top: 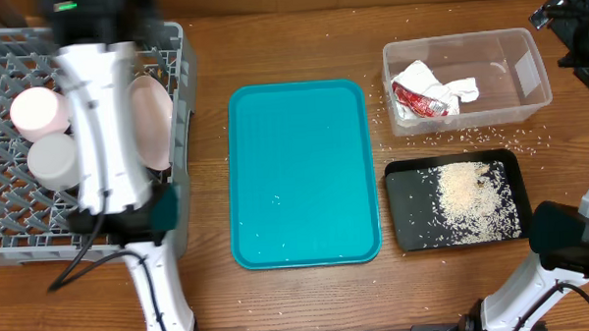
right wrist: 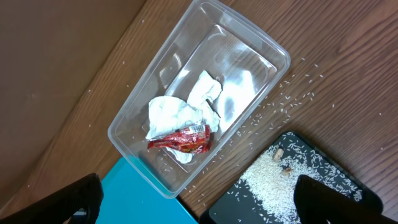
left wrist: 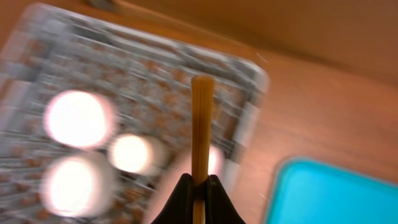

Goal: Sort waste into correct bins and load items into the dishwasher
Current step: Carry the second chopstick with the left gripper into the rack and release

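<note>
Left gripper [left wrist: 199,188] pinches a wooden chopstick [left wrist: 202,124] above the grey dish rack [left wrist: 155,68] at the table's [top: 309,303] left edge. Right gripper [right wrist: 199,202] hangs wide open, empty, over the clear tub [right wrist: 242,68].

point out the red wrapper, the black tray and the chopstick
red wrapper [right wrist: 183,138], right wrist view, middle of the wrapper
black tray [top: 406,221], overhead view, bare left part of its floor
chopstick [left wrist: 202,124], left wrist view, middle of its shaft
</note>
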